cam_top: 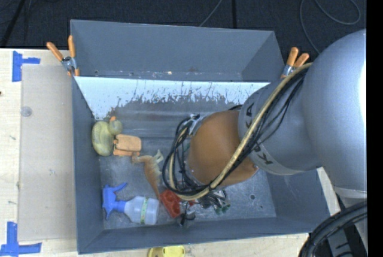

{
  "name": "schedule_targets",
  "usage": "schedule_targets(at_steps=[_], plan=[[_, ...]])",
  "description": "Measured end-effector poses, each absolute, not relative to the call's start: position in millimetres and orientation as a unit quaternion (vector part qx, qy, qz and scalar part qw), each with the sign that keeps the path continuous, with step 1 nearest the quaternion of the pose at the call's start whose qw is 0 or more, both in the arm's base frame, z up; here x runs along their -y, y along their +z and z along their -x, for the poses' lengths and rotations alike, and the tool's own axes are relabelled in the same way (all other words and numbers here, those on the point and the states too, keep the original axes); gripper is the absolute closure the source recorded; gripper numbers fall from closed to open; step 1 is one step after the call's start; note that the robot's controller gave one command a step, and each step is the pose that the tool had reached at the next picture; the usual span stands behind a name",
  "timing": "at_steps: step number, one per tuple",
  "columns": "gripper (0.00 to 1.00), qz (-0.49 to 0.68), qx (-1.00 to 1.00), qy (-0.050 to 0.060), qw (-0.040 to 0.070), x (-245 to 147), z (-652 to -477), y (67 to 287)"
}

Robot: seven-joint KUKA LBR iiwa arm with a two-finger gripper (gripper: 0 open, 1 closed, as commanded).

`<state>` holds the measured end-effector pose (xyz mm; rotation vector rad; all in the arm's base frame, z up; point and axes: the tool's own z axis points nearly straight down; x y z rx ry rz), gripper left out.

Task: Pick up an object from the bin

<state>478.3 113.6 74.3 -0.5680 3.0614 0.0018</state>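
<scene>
Red rounded piece point(170, 203) lies by the bin's point(173, 52) front wall, beside a blue spray bottle point(128, 206). End effector point(191, 211) sits low just beside it, likely for a grasp; its opening cannot be told.

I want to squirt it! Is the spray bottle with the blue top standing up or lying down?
Lying down. The spray bottle rests on its side on the bin floor, blue top pointing left.

Bin layout, taken from the pincer.
The pincer point(190, 212) stands by the near wall of the bin point(173, 58). Just left lies a small lump point(170, 202), with a spray bottle point(130, 208) farther left. Behind-left lies a toy animal point(151, 169). Beyond it, a block point(127, 144) lies against a rounded figure point(103, 136).
</scene>
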Motion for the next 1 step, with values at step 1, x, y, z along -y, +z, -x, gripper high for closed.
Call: schedule_targets(at_steps=[1], plan=[[1.0,0.171,-0.985,0.001,0.014,-123.1,-479.6,219.0]])
